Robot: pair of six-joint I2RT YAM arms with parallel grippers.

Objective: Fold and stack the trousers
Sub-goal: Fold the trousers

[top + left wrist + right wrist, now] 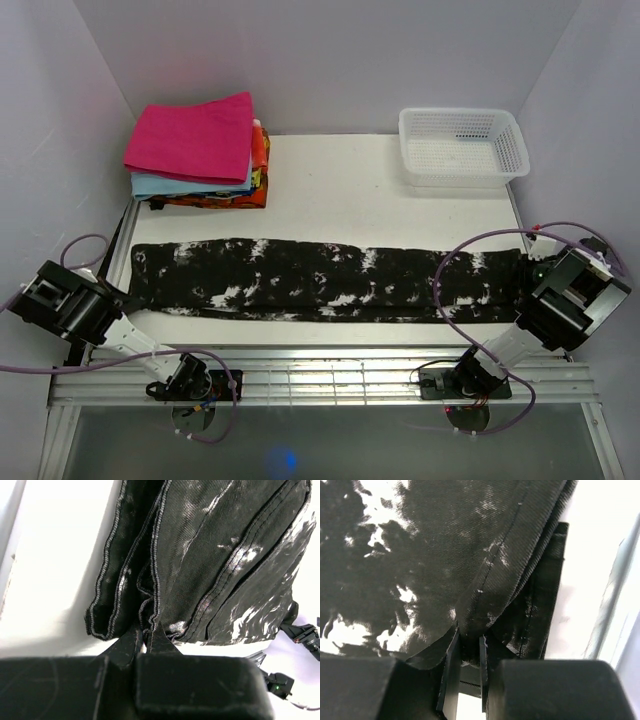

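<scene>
Across the middle of the top view, the trousers (320,280) lay stretched flat; the left gripper (145,642) pinched their frame-left end, the right gripper (468,652) clamped their frame-right end.

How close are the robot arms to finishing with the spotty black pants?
About halfway, I'd guess. Done: the trousers lie as one long strip, legs together. Now: the left gripper pinches one end, the right gripper the other. Left: fold the strip shorter, then put it on the pile of folded clothes at the back.
</scene>
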